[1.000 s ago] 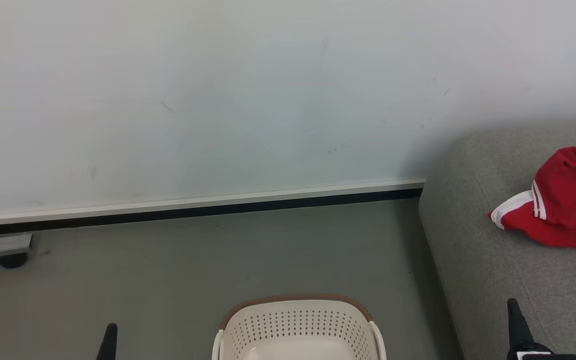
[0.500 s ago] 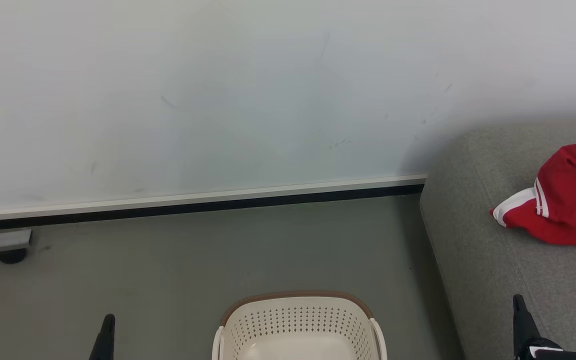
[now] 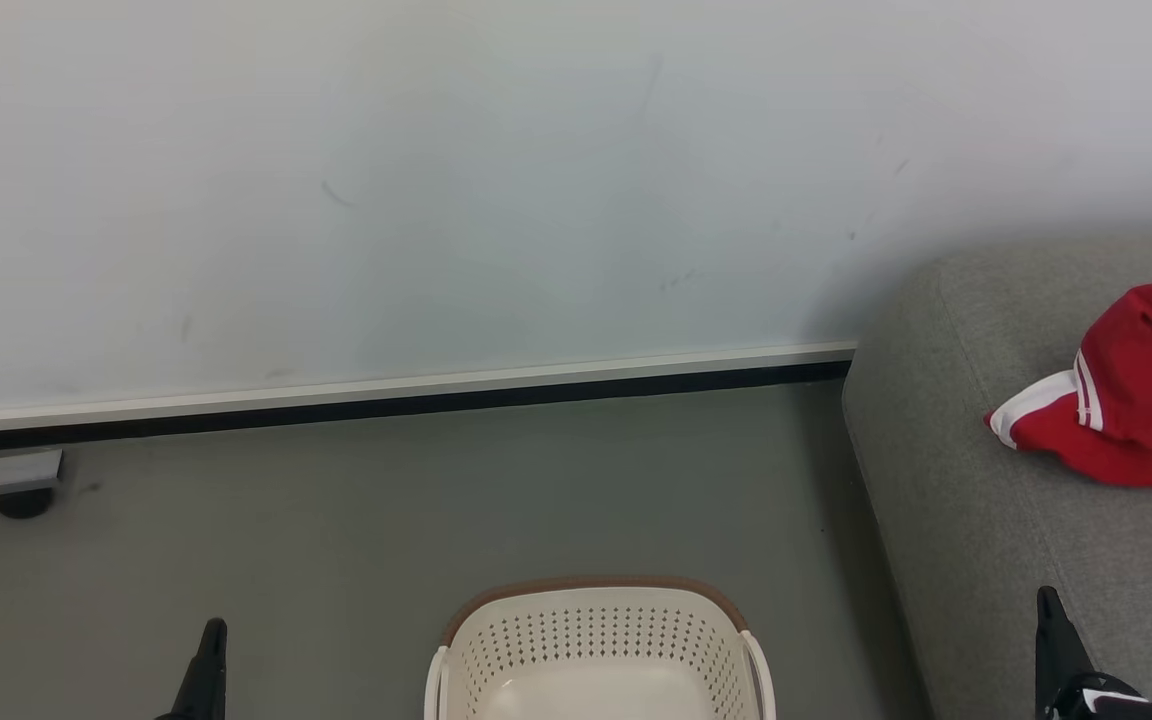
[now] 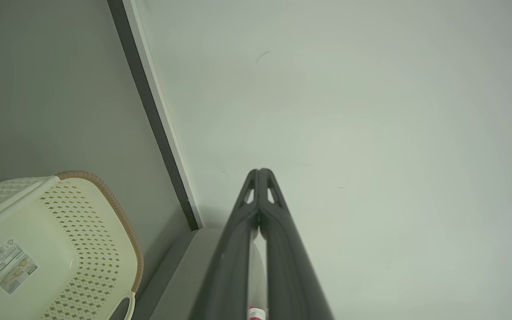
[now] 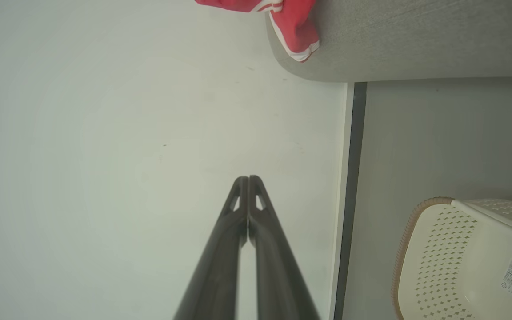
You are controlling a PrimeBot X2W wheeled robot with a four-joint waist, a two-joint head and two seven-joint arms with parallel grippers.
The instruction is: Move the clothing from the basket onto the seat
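Observation:
Red clothing (image 3: 1131, 400) with white bands lies bunched on the grey seat (image 3: 976, 500) at the right; the right wrist view also catches the clothing (image 5: 294, 26) on the seat (image 5: 416, 40). The cream basket (image 3: 596, 650) with a brown rim stands on the floor at bottom centre, and what shows of its inside is bare. The basket (image 4: 60, 249) shows a label on its floor, as does the basket (image 5: 469, 262). My left gripper (image 3: 211, 635) is shut left of the basket, holding nothing. My right gripper (image 3: 1048, 605) is shut over the seat's front, holding nothing.
A pale wall (image 3: 436, 200) with a white and black skirting (image 3: 396, 400) runs behind the grey floor (image 3: 336, 530). A caster and part of a white base (image 3: 6, 490) sit at the far left by the wall.
The whole head view has drifted upward a little, so the camera has tilted. Both fingertips show slightly higher. The clothing and basket lie as before.

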